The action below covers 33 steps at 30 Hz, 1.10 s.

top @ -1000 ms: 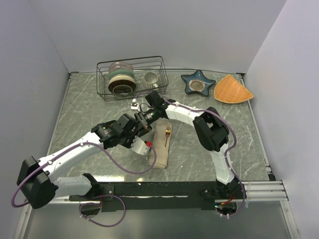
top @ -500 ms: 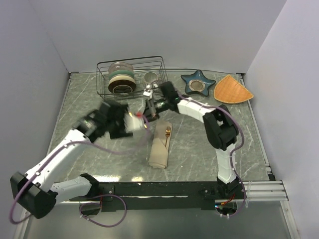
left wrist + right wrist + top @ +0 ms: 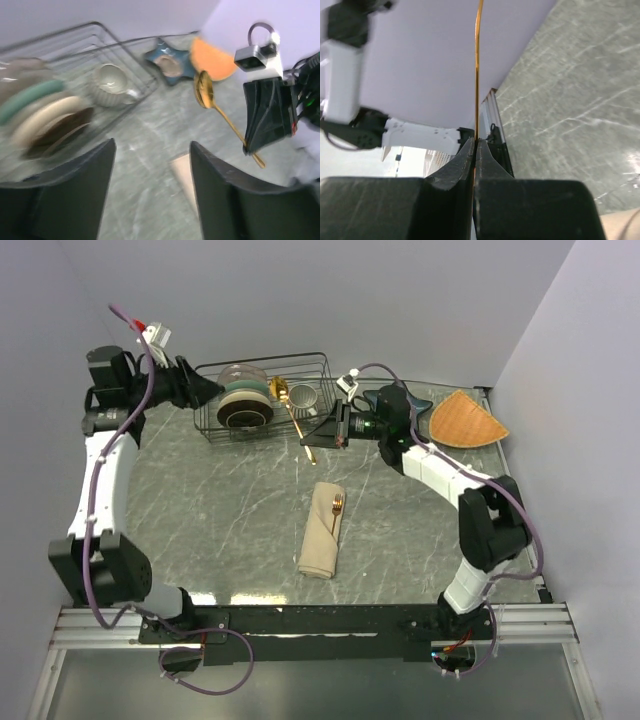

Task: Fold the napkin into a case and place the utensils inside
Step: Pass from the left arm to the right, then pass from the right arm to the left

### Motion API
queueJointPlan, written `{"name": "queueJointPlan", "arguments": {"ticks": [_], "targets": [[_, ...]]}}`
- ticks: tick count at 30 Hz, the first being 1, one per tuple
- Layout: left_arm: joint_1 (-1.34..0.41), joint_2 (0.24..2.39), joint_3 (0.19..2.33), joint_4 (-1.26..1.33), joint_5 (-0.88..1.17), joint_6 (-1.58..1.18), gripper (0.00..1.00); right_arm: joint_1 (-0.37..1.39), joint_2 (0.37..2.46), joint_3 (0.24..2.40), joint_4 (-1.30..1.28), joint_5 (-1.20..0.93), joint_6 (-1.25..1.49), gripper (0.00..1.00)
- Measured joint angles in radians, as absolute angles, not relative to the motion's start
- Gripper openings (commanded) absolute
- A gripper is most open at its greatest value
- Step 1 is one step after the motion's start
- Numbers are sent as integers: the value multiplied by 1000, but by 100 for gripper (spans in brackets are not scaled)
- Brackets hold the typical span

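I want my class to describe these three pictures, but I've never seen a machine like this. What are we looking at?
These are two robot arms bolted at the near edge of a table. The wide picture looks down from above and behind them. The other two come from a camera on each wrist.

The right pincer is shut on the handle of a gold spoon, holding it in the air beside a wire dish rack. The left pincer is open and empty, up at the far left.

On the table lie a folded beige cloth case with another gold utensil poking out of it, a blue star-shaped dish and an orange mat.
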<state>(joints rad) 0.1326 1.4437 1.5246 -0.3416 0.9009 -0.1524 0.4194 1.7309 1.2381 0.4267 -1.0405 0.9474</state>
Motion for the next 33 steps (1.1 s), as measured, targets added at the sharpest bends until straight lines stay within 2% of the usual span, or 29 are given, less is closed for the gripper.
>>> {"name": "queueJointPlan", "arguments": {"ticks": [4, 7, 13, 21, 27, 33], "targets": [[112, 1515, 1427, -85, 982, -435, 65, 426, 1648, 1174, 483, -1005, 980, 0], [60, 1541, 1407, 23, 994, -548, 65, 430, 1606, 1144, 486, -973, 979, 0], [-38, 1549, 1404, 180, 994, -659, 66, 442, 1559, 1092, 486, -937, 976, 0], [-123, 1595, 1404, 213, 960, -681, 58, 454, 1547, 1074, 485, -931, 976, 0], [-139, 1600, 1402, 215, 934, -697, 42, 455, 1533, 1070, 484, -931, 976, 0], [-166, 1602, 1402, 224, 926, -697, 16, 463, 1521, 1058, 478, -931, 974, 0]]}}
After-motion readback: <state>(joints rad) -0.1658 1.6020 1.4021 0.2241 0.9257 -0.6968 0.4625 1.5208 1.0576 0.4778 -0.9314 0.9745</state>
